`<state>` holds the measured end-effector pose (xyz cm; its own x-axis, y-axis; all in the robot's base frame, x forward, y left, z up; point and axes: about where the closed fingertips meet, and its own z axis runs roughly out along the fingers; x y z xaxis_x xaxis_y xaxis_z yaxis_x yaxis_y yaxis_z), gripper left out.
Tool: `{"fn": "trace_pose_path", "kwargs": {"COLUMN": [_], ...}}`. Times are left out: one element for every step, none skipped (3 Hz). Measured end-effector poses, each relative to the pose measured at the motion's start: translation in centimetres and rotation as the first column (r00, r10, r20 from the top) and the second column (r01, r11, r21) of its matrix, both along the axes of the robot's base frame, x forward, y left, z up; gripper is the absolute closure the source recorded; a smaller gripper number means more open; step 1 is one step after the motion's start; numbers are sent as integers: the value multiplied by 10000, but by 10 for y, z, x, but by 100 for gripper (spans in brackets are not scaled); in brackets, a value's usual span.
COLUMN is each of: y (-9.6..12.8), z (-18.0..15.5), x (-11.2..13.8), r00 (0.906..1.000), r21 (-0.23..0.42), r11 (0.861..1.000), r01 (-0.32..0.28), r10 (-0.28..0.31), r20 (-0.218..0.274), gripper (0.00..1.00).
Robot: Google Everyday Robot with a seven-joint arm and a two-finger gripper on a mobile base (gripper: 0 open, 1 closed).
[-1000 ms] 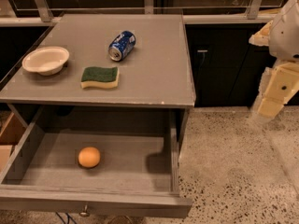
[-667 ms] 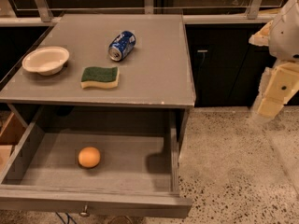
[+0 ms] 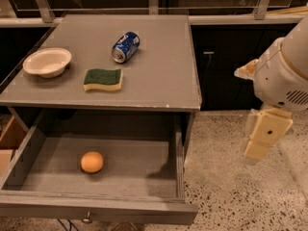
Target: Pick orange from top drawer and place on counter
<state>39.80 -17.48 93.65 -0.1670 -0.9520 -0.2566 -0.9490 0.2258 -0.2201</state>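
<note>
One target, nearest: orange [image 3: 91, 161] on the open top drawer [image 3: 139, 170] floor, left of centre. Gripper [image 3: 262, 138] well right of the drawer, open. Best swung over, lowered straight between the walls, then raised to the counter [image 3: 159, 76] beyond.

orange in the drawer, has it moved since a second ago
No. The orange lies at the same spot on the top drawer floor, left of centre; the gripper hangs right of the counter.
</note>
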Motion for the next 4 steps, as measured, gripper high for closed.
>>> {"fn": "trace_pose_path", "kwargs": {"y": [0,13,42,43], "z": [0,-19,-60,-61], "x": [0,5,19,19], "r00": [10000,10000,9994,9994], "r21": [0,3,47,51], "r11": [10000,10000,9994,9994], "r01": [0,-68,-341,-346], "r10": [0,68,340,345], "r20": [0,2,44,58], "gripper": [0,0,0,0]}}
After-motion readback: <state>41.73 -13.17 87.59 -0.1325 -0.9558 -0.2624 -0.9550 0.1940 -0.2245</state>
